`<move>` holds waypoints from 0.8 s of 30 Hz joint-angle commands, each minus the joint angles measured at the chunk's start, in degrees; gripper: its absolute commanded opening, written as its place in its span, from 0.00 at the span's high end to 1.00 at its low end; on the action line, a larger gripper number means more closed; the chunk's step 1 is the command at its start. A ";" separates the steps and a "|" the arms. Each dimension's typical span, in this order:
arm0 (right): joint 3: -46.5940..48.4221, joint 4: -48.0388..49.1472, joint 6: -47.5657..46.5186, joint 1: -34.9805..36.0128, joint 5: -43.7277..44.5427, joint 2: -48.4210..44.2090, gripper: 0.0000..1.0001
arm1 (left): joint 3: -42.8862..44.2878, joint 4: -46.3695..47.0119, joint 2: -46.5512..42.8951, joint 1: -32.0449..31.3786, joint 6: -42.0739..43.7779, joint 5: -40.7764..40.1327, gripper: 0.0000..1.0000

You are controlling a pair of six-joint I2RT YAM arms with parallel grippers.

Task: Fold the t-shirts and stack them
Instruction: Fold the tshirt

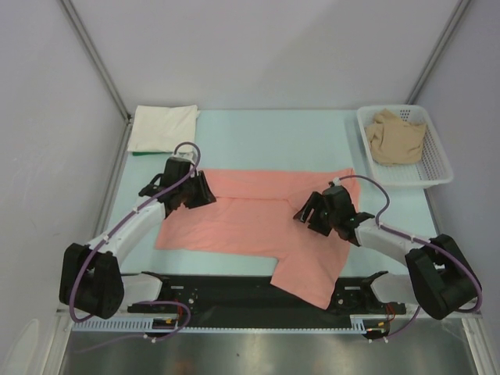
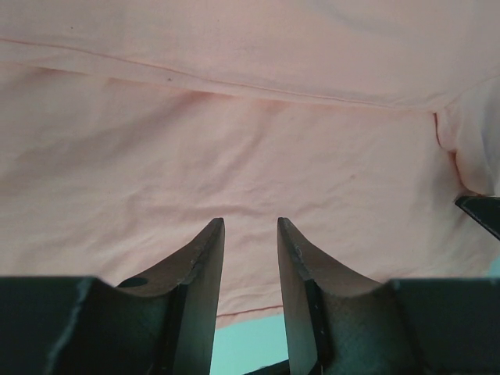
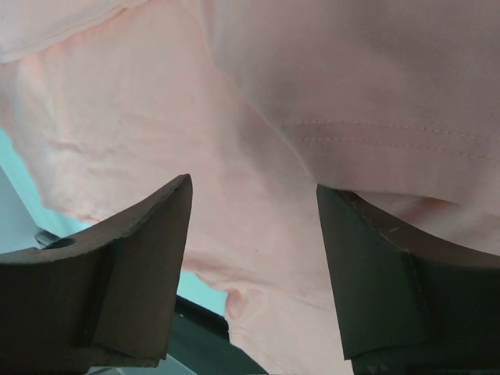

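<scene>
The salmon-pink t-shirt (image 1: 258, 226) lies spread mid-way across the surface (image 1: 273, 141), long axis left-right, beneath the left end effector (image 1: 205, 190), narrowly parted at its far-left corner, and the right end effector (image 1: 306, 212), gaping over its right half, neither grasping cloth.

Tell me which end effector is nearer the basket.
Right. The right end effector is over the salmon shirt, near the basket; the left end effector is across the table.

Pale mint counter (image 1: 273, 141), matte. Plain white panels (image 1: 266, 47) behind and on both sides, grey metal posts (image 1: 95, 55) at back corners. Even, soft light.
</scene>
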 commanded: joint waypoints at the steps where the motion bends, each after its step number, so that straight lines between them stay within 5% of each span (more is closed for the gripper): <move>1: 1.54 3.15 4.27 1.27 5.16 0.81 0.32 | 1.00 -0.95 -0.60 -0.48 1.68 -0.15 0.61; 13: 7.86 6.20 -1.34 -3.19 5.79 5.99 0.35 | 2.85 -0.60 0.98 -0.39 4.23 -0.15 0.60; 20: 14.99 10.25 6.42 -13.99 -13.96 8.63 0.31 | 2.86 0.27 0.90 -0.48 4.58 -0.15 0.59; 24: 9.37 16.67 9.74 -14.55 -20.68 4.78 0.26 | 1.28 1.86 0.46 -0.39 3.88 -0.15 0.59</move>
